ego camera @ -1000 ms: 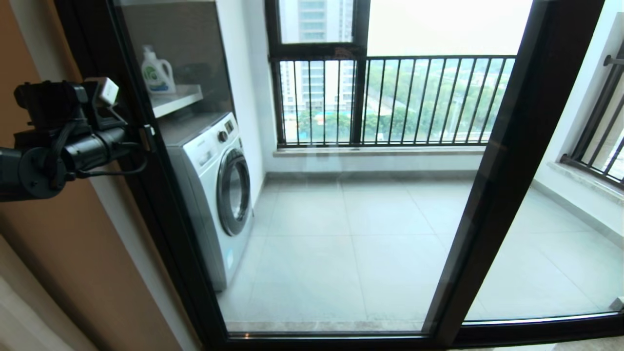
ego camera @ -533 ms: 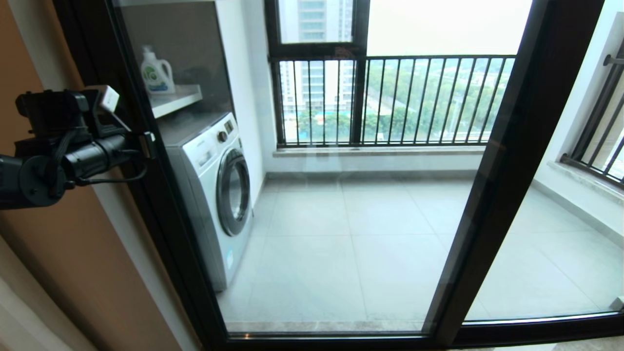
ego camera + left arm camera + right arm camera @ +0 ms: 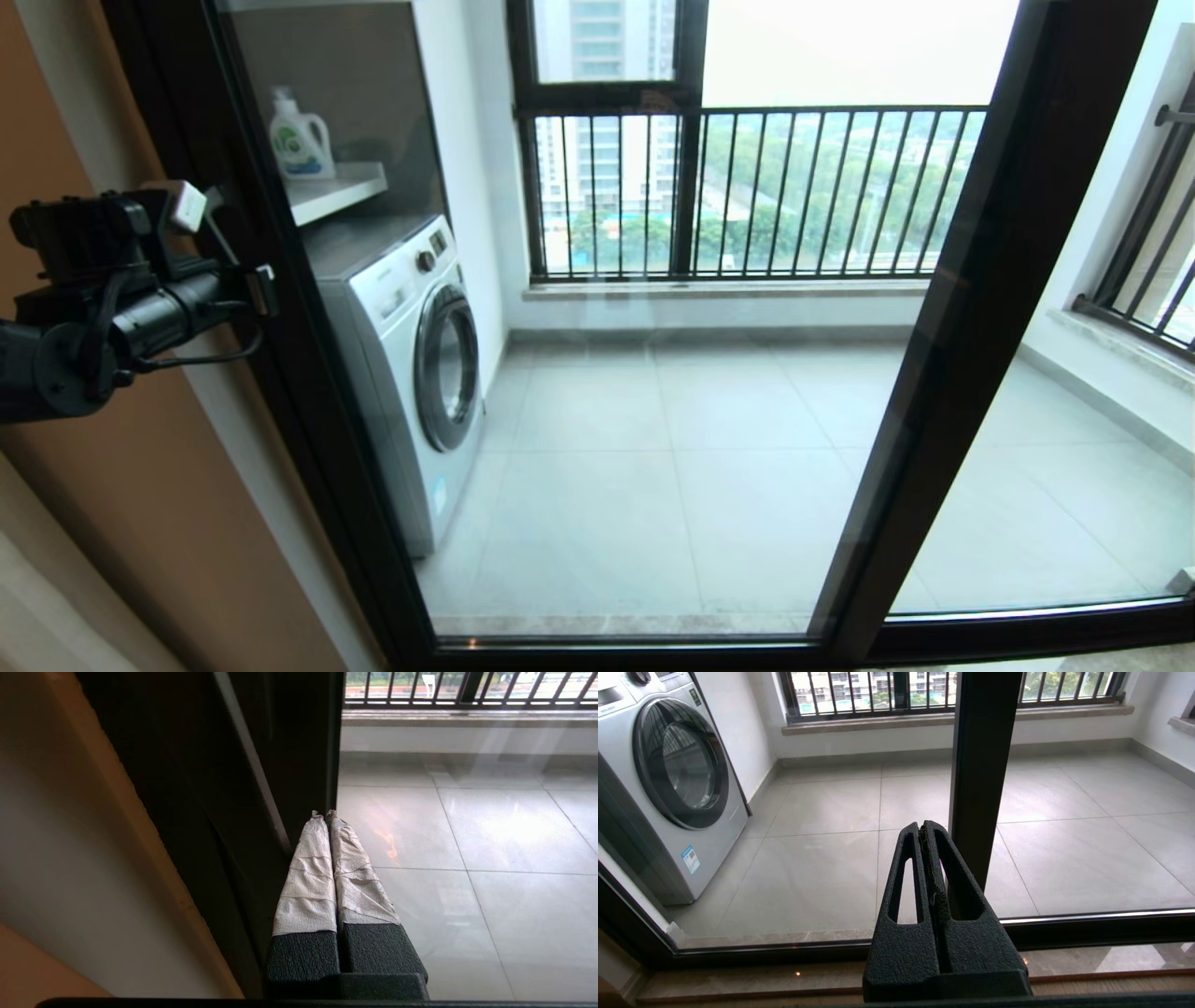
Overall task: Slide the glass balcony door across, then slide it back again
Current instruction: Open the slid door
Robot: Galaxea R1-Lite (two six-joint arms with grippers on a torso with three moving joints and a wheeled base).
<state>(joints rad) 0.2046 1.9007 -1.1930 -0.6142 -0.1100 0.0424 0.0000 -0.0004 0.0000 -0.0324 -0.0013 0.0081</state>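
Observation:
The glass balcony door [image 3: 308, 392] fills the head view, its black left upright standing against the wall jamb. I cannot make out its bar handle. My left gripper [image 3: 266, 289] hangs at that upright, at about the height of the washing machine's top. Its tape-wrapped fingers [image 3: 308, 868] are shut on nothing, and the tips [image 3: 325, 813] lie beside the dark upright [image 3: 289, 742] where it meets the glass. My right gripper [image 3: 923, 827] is out of the head view. It is shut and empty, low before the glass, just left of the middle upright [image 3: 980, 765].
Behind the glass are a white washing machine [image 3: 420, 355], a shelf with a detergent bottle [image 3: 301, 138], a tiled balcony floor [image 3: 672, 448] and a black railed window [image 3: 747, 187]. The orange-brown wall [image 3: 140, 485] is on the left. The door's bottom track [image 3: 1087, 928] runs along the floor.
My left arm has drifted a little down and to the left, so the gripper tip now sits over the door's upright, near the glass. The door itself has not visibly moved.

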